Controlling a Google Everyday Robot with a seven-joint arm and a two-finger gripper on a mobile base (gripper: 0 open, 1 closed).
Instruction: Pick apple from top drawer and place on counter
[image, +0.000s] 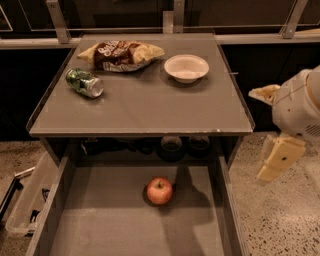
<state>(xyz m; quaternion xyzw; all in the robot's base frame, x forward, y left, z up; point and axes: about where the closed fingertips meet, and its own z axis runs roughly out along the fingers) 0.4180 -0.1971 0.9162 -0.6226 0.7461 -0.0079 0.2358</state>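
The red apple (159, 190) with yellowish patches lies on the floor of the open grey top drawer (100, 220), near the middle and toward the back. The grey counter (145, 102) sits above it. My gripper (269, 127) hangs at the right, outside the counter's right edge and above the speckled floor, to the right of the drawer and higher than the apple. Its cream fingers (275, 159) stand apart and hold nothing.
On the counter are a chip bag (120, 54) at the back left, a crushed green can (84, 82) on the left and a white bowl (186, 67) at the back right. A clear plastic bin (30, 200) stands left of the drawer.
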